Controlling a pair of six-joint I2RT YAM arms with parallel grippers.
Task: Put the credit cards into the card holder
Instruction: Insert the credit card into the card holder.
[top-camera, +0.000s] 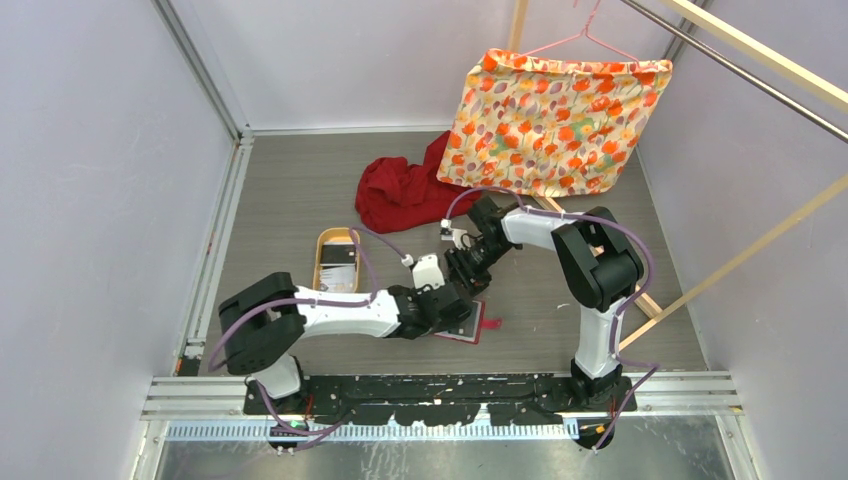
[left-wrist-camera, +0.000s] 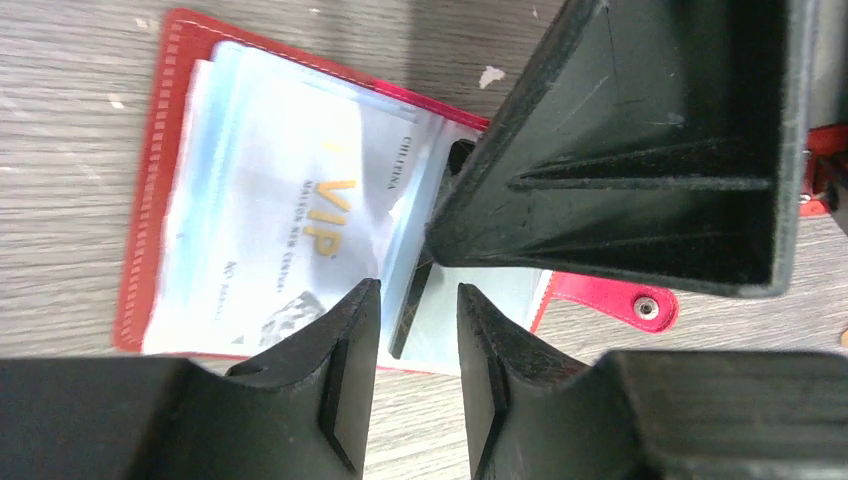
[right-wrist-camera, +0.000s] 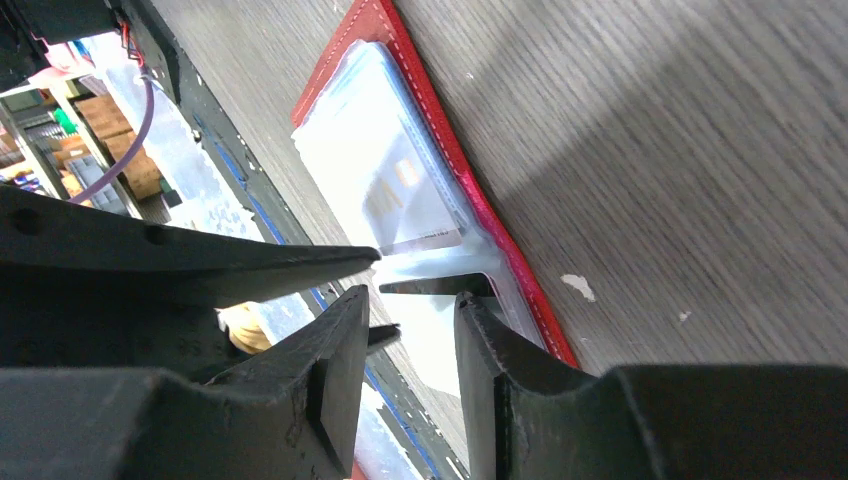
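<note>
The red card holder (top-camera: 480, 326) lies open on the table between both arms. In the left wrist view its red edge (left-wrist-camera: 150, 200) frames clear pockets holding a whitish VIP card (left-wrist-camera: 300, 220). A dark card (left-wrist-camera: 412, 305) stands edge-on, slanting into a pocket near the fold. My left gripper (left-wrist-camera: 418, 292) hovers over it with jaws slightly apart, gripping nothing. My right gripper (right-wrist-camera: 412, 297) is also slightly open, its tip at the dark card's edge (right-wrist-camera: 435, 286) on the holder (right-wrist-camera: 430, 130). In the top view both grippers (top-camera: 458, 306) (top-camera: 463, 272) crowd over the holder.
A tan oval tray (top-camera: 322, 250) with more cards (top-camera: 340, 270) sits left of the grippers. A red cloth (top-camera: 400, 190) lies behind. A floral cloth (top-camera: 555, 120) hangs on a hanger at the back right, with wooden rails on the right.
</note>
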